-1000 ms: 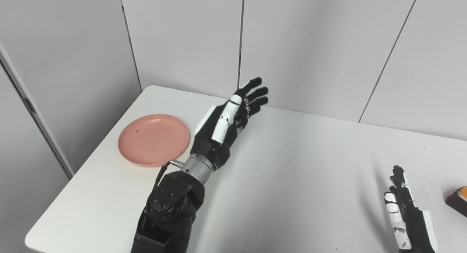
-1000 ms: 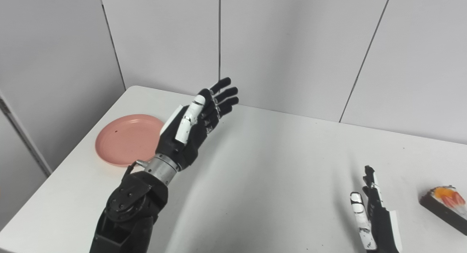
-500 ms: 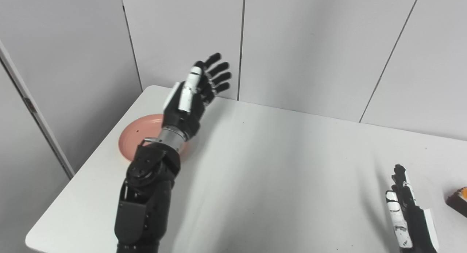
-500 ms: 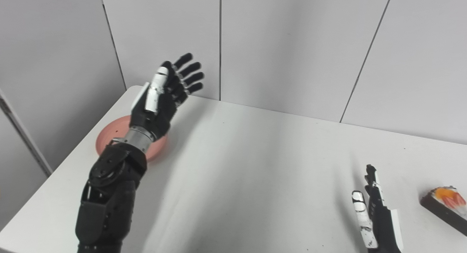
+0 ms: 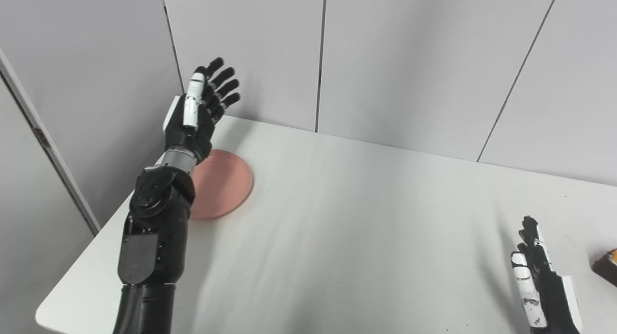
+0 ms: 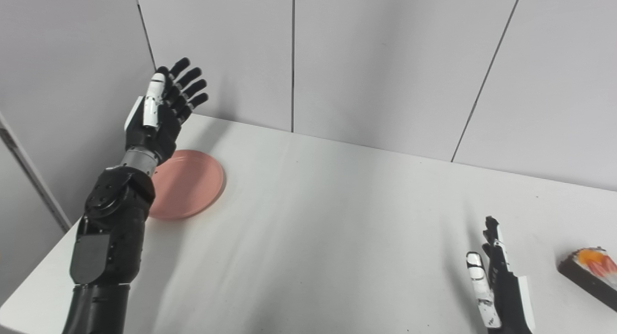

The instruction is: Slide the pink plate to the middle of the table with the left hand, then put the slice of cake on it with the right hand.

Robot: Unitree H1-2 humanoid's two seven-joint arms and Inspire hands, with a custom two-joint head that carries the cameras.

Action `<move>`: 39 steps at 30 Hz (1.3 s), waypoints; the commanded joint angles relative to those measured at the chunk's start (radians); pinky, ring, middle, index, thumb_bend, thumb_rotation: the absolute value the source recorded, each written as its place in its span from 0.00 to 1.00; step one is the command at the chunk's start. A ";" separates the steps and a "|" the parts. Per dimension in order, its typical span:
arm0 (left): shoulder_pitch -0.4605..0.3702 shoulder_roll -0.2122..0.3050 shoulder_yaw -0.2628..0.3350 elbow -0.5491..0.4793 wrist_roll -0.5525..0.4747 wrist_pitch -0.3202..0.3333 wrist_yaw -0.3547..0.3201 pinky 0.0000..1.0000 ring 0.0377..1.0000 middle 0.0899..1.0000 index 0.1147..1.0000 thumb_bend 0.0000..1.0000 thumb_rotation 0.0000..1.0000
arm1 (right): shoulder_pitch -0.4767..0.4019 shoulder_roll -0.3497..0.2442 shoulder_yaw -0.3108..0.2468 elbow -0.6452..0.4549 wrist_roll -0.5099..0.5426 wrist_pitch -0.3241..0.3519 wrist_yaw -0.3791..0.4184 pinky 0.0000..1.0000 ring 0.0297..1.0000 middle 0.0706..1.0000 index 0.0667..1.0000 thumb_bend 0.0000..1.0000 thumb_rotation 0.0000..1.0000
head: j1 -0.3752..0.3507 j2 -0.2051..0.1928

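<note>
Plate (image 5: 224,182), pink, shallow, likely light, stiff and easily slid, lies near the counter's (image 5: 337,218) far-left corner; left hand (image 5: 197,112) hovers above, fingers spread, holding nothing; push its outer rim.

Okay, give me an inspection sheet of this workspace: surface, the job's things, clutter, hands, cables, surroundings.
Surface: white table, bare across its middle.
Job's things: pink plate near the table's far left corner, partly hidden by the left arm, nothing on it; slice of cake at the right edge, dark with orange topping, cut off by the picture's edge.
Clutter: nothing seen.
Hands: left hand raised above the plate's far left side, fingers spread, holding nothing; right hand low over the table left of the cake, fingers straight, empty, not touching the cake.
Cables: nothing seen.
Surroundings: grey wall panels behind the table.
</note>
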 commanded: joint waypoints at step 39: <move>-0.074 0.152 0.188 0.331 -0.130 -0.166 0.048 0.96 0.94 0.93 0.92 0.38 1.00 | 0.054 -0.014 -0.027 0.046 0.083 -0.006 0.037 1.00 1.00 1.00 0.99 0.28 1.00 | 0.065 0.013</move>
